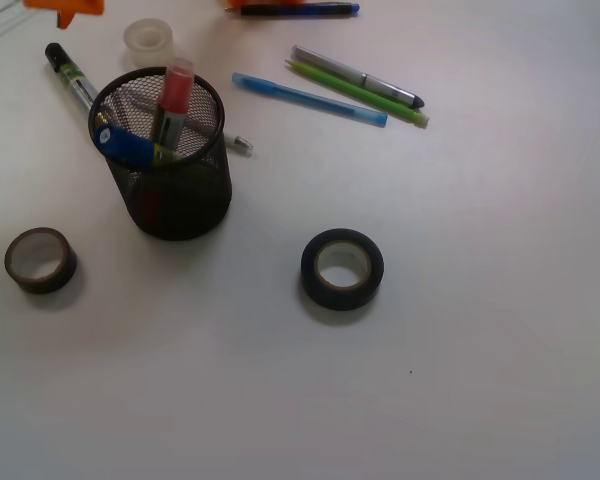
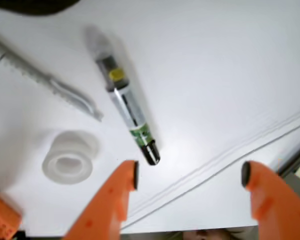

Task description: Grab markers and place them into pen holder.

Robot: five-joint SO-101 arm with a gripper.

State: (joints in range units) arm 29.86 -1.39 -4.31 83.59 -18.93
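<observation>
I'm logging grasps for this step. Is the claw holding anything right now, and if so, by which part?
Nothing is held. The claw is open above the table, its fingers apart and empty, with the black-capped marker lying loose beyond them.

No legible text, brand, number or sign in either view: printing on the green-yellow labels of the pale-barrelled black-capped marker [image 2: 127, 111] and red-capped marker [image 1: 170, 112] is too blurred to read.
</observation>
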